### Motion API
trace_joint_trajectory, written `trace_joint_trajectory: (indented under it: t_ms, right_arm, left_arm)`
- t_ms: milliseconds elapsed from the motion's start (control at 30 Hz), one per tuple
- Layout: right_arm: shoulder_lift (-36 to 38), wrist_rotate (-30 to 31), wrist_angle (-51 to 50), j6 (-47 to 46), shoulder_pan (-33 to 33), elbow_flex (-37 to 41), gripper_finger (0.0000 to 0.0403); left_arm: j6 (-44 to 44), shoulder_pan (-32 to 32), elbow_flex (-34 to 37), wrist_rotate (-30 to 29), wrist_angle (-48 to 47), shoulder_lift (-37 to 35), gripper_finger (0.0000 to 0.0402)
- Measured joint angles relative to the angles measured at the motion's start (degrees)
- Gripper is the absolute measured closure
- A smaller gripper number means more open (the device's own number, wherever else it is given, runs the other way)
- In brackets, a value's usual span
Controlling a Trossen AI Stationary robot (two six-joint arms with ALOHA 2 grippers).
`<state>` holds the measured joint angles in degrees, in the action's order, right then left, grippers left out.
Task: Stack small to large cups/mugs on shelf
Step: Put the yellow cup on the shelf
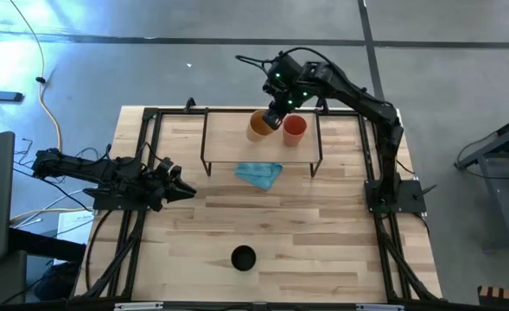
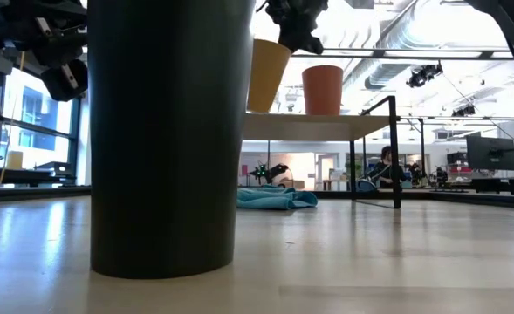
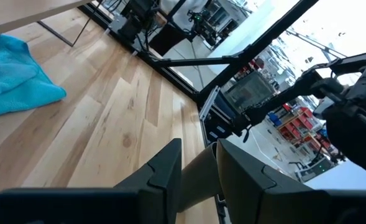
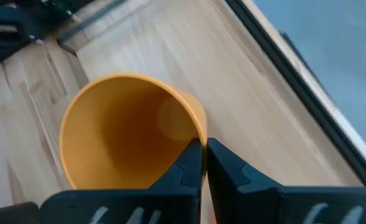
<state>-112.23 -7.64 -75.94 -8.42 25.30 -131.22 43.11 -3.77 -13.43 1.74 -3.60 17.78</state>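
The yellow-orange cup [image 1: 257,126] is tilted over the shelf [image 1: 226,147], with my right gripper [image 1: 276,116] shut on its rim. Beside it, the red-orange cup [image 1: 295,128] stands upright on the shelf board [image 2: 313,126]. The black cup [image 1: 243,258] stands upright on the table near the near edge and fills much of the low view [image 2: 165,131]. My left gripper [image 1: 183,187] waits raised at the table's left side, its fingers a little apart, touching nothing. My right gripper [image 4: 204,144] pinches the yellow-orange cup's rim [image 4: 197,127], one finger inside the mouth and one outside. It comes from above, slanting down. The cup [image 2: 266,74] leans, its base close over the shelf board; I cannot tell whether it touches the board.
A light blue cloth [image 1: 259,174] lies crumpled on the table just in front of the shelf. Black frame rails [image 1: 142,164] run along the table's left and right sides. Bare tabletop [image 1: 323,225] stretches between the cloth and the black cup.
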Motion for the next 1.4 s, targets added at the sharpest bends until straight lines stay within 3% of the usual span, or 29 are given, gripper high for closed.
trace_joint_trajectory:
  t_ms: [1400]
  right_arm:
    - [-2.48,0.35,-2.56,1.19,0.22,0.0,0.0403]
  left_arm:
    - [-0.72,0.0,0.0,-0.52,-1.42,-0.02,0.0309]
